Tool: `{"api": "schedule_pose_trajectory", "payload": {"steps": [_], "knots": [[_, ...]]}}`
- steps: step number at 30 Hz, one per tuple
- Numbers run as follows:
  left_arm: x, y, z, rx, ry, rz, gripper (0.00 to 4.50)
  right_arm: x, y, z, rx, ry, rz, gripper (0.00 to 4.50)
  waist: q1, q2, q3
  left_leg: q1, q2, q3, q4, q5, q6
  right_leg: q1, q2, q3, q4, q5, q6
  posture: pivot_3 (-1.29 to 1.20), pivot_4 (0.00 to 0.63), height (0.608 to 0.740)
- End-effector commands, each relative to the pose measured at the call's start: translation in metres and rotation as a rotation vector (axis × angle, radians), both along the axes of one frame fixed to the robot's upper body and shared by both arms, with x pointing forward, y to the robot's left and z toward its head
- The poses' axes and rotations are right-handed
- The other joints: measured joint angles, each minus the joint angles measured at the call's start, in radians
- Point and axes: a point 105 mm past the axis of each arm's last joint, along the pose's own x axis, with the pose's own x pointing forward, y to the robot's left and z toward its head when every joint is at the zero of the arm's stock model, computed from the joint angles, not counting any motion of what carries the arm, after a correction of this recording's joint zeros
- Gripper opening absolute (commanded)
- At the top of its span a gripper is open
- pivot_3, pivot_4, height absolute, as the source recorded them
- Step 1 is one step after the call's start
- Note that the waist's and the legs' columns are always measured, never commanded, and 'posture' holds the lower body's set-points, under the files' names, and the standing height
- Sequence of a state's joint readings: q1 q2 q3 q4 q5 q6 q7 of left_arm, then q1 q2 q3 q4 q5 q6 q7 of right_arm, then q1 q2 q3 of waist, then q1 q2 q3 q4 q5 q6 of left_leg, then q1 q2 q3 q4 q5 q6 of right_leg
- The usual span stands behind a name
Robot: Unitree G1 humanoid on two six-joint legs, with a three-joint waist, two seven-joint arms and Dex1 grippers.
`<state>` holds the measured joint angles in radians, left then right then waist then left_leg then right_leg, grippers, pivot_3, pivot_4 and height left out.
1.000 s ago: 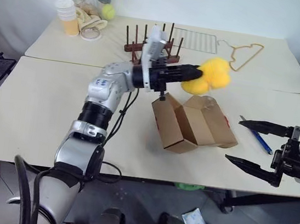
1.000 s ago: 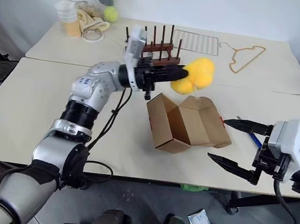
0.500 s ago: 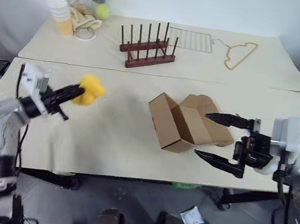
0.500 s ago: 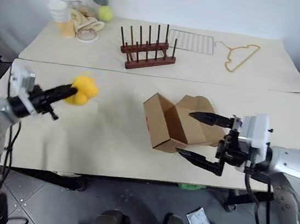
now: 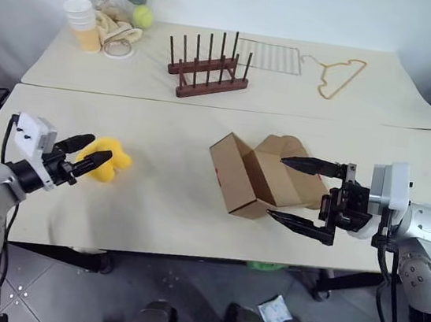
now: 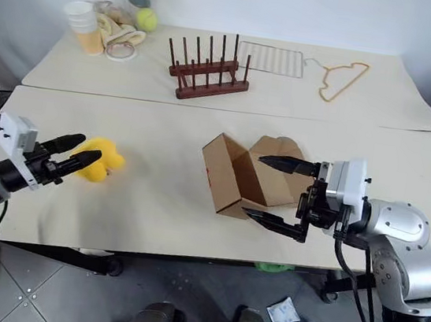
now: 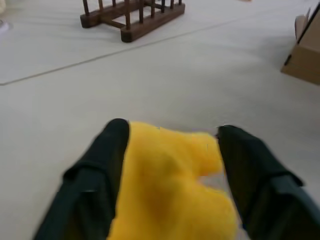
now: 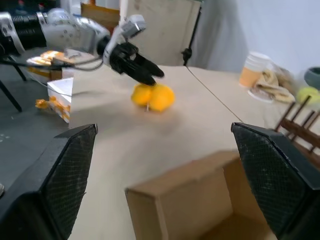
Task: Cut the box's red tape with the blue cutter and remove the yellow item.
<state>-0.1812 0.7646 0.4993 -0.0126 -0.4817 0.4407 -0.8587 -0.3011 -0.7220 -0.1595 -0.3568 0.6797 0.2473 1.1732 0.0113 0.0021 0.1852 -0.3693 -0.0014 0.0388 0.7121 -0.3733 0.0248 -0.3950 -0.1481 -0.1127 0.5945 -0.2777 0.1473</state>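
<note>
Your left gripper (image 5: 87,157) has swung the yellow item (image 5: 104,159) from above the box (image 5: 265,179) out to the table's (image 5: 162,202) left side, where its spread fingers flank it, while your right gripper (image 5: 303,193) gapes wide around the opened box's near end.

Wooden rack (image 5: 208,69), wire hanger (image 5: 338,74), cups (image 5: 81,23).

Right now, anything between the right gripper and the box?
Nothing visible. The right gripper sits at the open box, one finger over its flaps, the other along its near edge, jaws wide. The yellow item lies far across the table, between the left gripper's spread fingers.
</note>
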Motion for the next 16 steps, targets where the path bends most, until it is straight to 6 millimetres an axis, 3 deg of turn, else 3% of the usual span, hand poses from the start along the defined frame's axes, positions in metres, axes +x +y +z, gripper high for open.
{"api": "schedule_pose_trajectory", "payload": {"steps": [1,5,6,11,14,16], "knots": [[-0.029,0.028,0.037,0.098,-0.073,-0.02,3.49,0.0,-0.014,0.009,-0.036,-0.041,-0.005,4.5,-0.01,0.0,0.0,0.0,0.0,0.0,0.0,0.0,0.0,0.0,0.0,0.0,0.0,0.0,0.0,0.0,0.15,0.74],[-0.051,0.04,0.036,0.227,-0.064,-0.022,4.38,0.003,-0.023,0.007,-0.039,0.004,-0.024,4.5,-0.012,0.003,0.0,0.001,0.002,0.001,-0.004,0.0,0.0,0.0,-0.001,0.0,-0.001,0.0,-0.001,0.0,0.15,0.74],[-0.065,0.044,0.03,0.233,-0.028,-0.043,4.47,-0.001,-0.025,0.002,-0.076,-0.01,-0.018,4.5,-0.011,0.004,0.001,0.002,0.003,0.002,-0.004,0.0,0.0,0.0,-0.002,0.0,-0.001,0.0,-0.001,0.0,0.15,0.74],[-0.116,0.06,0.002,0.244,0.094,-0.014,4.47,-0.011,-0.037,-0.016,-0.147,-0.006,-0.038,4.5,-0.013,0.004,0.001,0.002,0.004,0.003,-0.009,-0.001,0.0,-0.002,-0.001,-0.001,-0.004,0.0,-0.001,0.0,0.15,0.74],[-0.125,0.059,-0.013,0.265,0.101,0.04,4.47,-0.012,-0.036,-0.029,-0.152,-0.005,-0.038,4.5,-0.01,0.004,0.001,0.003,0.004,0.005,-0.009,-0.001,0.0,-0.001,-0.002,-0.001,-0.005,0.0,-0.001,0.0,0.15,0.74],[-0.12,0.055,-0.011,0.244,0.07,0.07,4.47,-0.011,-0.034,-0.033,-0.158,-0.016,-0.032,4.5,-0.009,0.004,0.001,0.003,0.004,0.005,-0.009,0.0,0.001,0.0,-0.002,0.0,-0.005,0.0,-0.001,0.0,0.15,0.74]]}}
